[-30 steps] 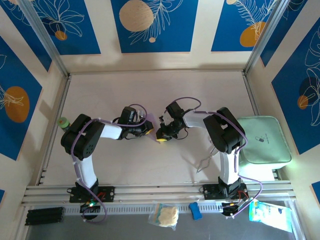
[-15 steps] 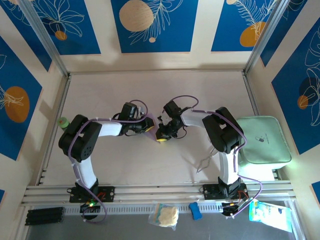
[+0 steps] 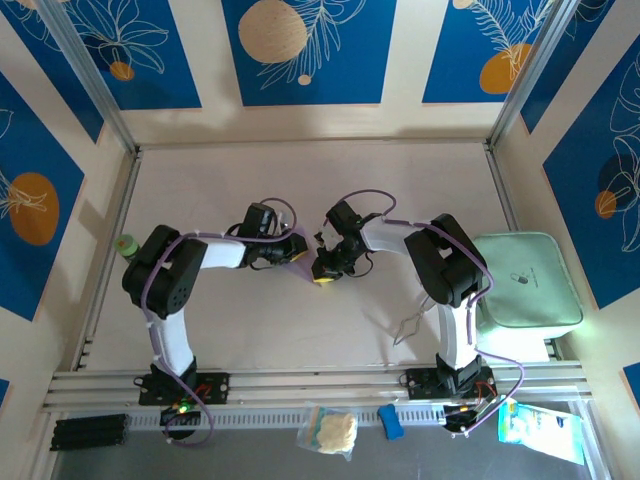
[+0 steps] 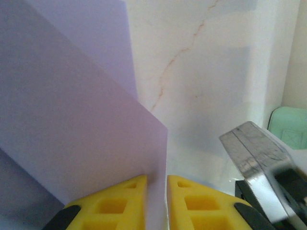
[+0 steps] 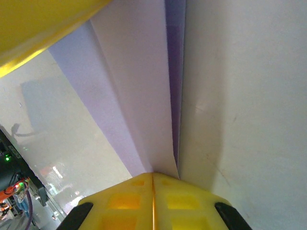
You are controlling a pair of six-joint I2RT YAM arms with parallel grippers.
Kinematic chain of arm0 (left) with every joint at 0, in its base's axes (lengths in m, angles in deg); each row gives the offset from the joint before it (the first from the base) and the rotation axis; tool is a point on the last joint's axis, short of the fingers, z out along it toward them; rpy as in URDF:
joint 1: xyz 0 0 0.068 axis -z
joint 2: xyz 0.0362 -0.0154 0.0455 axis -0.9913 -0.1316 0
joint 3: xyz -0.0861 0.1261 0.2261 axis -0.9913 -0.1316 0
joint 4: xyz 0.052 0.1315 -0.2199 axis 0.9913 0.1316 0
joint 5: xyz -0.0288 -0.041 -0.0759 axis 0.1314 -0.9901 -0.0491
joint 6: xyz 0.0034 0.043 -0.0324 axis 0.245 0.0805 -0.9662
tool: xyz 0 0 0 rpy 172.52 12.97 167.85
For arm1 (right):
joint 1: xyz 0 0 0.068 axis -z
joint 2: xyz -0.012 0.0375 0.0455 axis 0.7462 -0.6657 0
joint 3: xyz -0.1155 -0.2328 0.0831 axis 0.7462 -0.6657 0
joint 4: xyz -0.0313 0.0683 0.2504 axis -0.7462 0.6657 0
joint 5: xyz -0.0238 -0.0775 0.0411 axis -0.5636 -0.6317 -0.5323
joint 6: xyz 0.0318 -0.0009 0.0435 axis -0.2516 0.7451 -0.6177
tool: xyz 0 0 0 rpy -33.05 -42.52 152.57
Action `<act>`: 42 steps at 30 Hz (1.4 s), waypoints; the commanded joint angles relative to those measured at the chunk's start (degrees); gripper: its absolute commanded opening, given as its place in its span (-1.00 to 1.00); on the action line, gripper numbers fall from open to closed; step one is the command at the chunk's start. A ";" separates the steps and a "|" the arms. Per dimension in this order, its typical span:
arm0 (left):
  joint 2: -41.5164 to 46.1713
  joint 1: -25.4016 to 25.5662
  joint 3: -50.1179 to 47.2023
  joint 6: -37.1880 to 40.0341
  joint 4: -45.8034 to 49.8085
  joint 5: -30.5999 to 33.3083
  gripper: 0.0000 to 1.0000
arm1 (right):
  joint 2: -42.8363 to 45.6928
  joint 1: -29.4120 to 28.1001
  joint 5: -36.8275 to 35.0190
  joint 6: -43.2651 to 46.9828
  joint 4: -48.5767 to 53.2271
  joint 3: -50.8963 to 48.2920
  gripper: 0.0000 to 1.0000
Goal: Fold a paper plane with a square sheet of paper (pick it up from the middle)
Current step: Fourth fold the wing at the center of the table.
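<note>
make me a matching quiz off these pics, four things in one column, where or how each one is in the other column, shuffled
Things
1. lavender paper
2. left claw
3. right claw
4. mint-green tray

Place or state
a. far right of the overhead view
b. yellow pads pressed flat together on a folded edge
c. yellow pads a sliver apart, a sheet edge running between them
d. pinched from both sides, mid-scene

Pairs: 1-d, 2-c, 3-b, 4-a
</note>
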 commanded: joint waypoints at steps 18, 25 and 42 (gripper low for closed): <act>-3.40 -1.17 1.63 0.99 5.98 2.91 -0.63 | 0.59 0.16 1.69 -0.79 3.37 -2.36 -0.83; -3.31 -1.37 0.07 0.57 5.14 2.79 -0.63 | 4.19 0.18 3.59 -1.67 3.59 -4.56 -0.83; -3.22 -1.41 -0.59 0.11 4.07 1.92 -0.63 | 4.96 0.14 1.89 -1.75 1.87 -5.21 -0.83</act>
